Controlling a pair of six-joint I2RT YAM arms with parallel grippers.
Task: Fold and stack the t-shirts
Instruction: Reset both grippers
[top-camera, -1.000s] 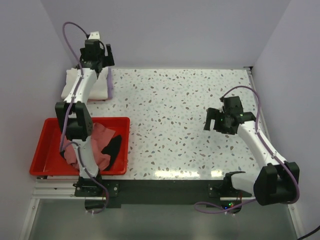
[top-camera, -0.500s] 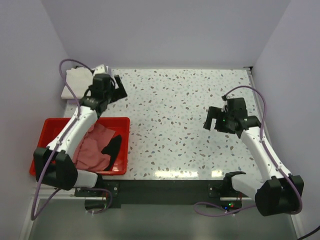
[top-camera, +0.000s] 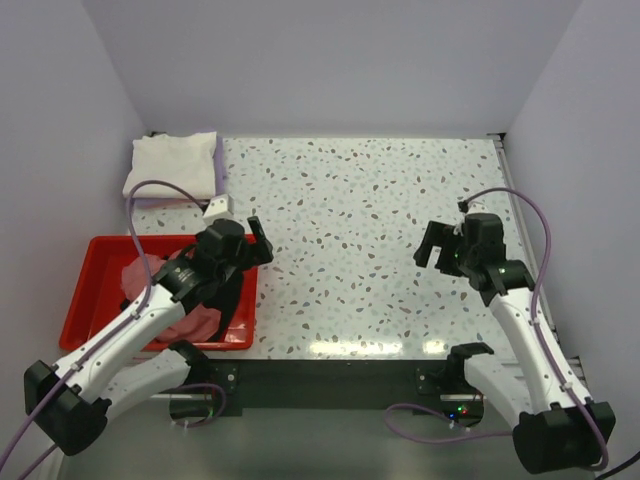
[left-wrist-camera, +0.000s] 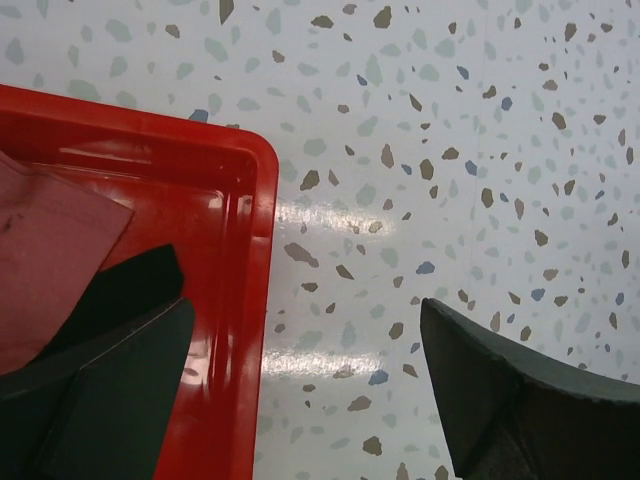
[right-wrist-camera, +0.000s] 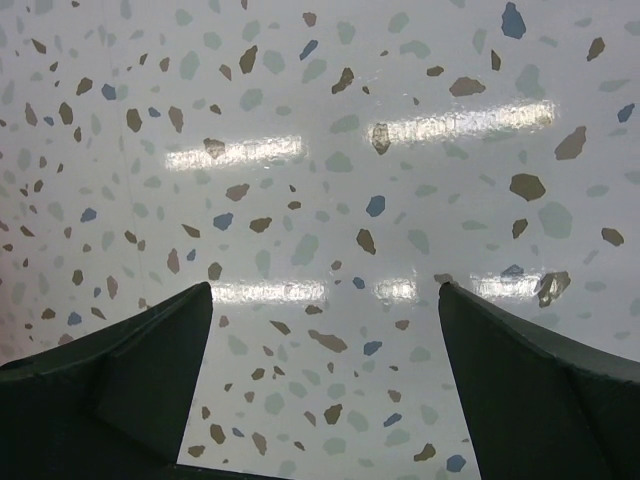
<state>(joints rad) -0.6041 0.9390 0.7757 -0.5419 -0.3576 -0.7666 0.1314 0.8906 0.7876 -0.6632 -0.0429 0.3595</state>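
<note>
Top external view, nearest first: at about eight o'clock on the speckled white terrazzo tabletop sits a shallow red plastic tray, close to the near edge. In it lie a crumpled pink cloth t-shirt and a black cloth t-shirt, the black one toward the tray's three o'clock side, and the left arm crosses over both. The left gripper hangs over the tray's far right corner with its fingers spread wide and nothing between them. The left wrist view shows this from close by: one finger over the tray's inside, the other over bare tabletop, and the pink cloth at nine o'clock. A dark patch beside that cloth is probably the black t-shirt, though the near finger hides most of it. At roughly three o'clock, well apart from the tray, the right gripper is likewise spread and empty. In the right wrist view its gripper frames only speckled surface. Farthest away, at eleven o'clock in the back left corner, a folded cream-white cloth t-shirt rests on a folded lavender t-shirt, which shows along the three o'clock edge.
</note>
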